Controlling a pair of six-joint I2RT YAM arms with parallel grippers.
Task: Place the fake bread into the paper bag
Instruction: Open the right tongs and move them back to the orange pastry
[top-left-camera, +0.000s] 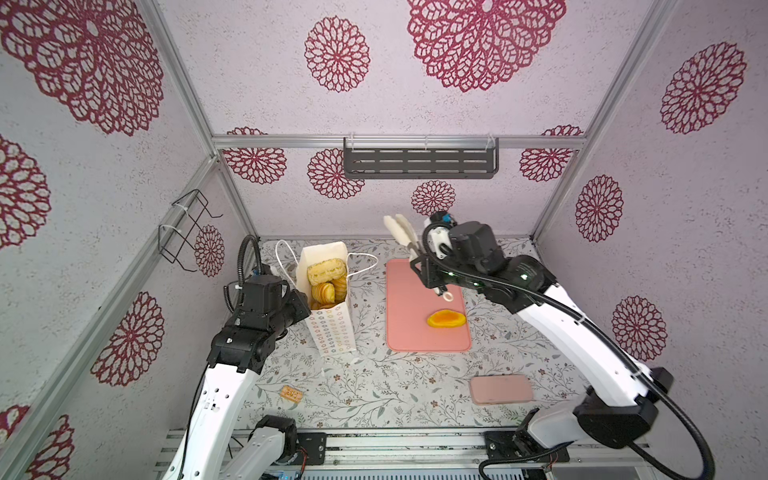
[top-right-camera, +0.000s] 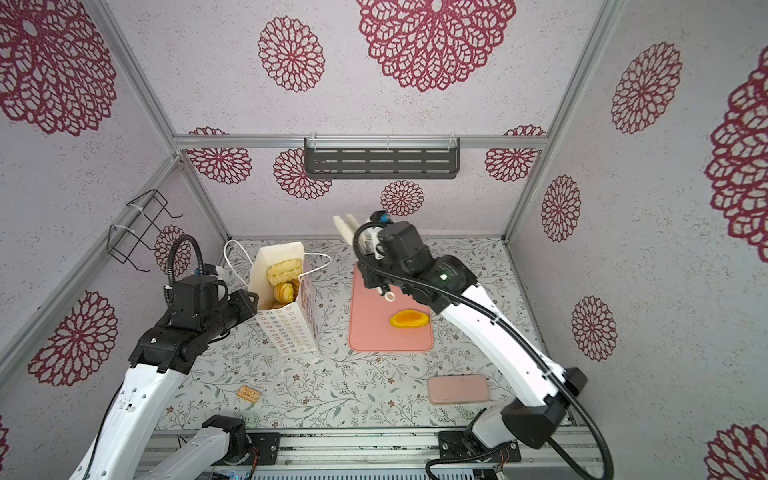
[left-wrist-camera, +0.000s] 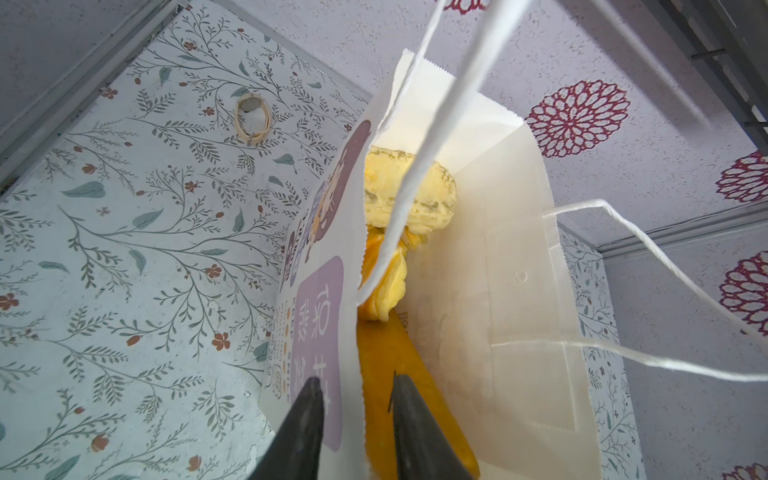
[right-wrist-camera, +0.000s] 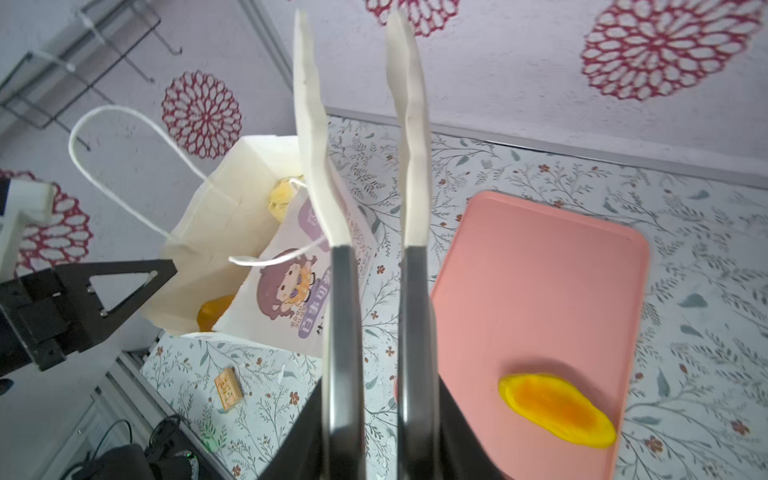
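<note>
Left hand spread astride the paper bag wall, right hand pinching tongs; snag the cord handle and it topples!

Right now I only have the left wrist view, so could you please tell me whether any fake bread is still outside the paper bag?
Observer: Yes, one orange-yellow piece lies on the pink tray, apart from the paper bag.
Operator: Thank you. Is the right hand carrying anything?
Observer: It grips tongs; their white tips are apart and empty.
Operator: Is anything else lying loose?
Observer: A small tan cracker lies in front of the bag, well apart from it.
</note>
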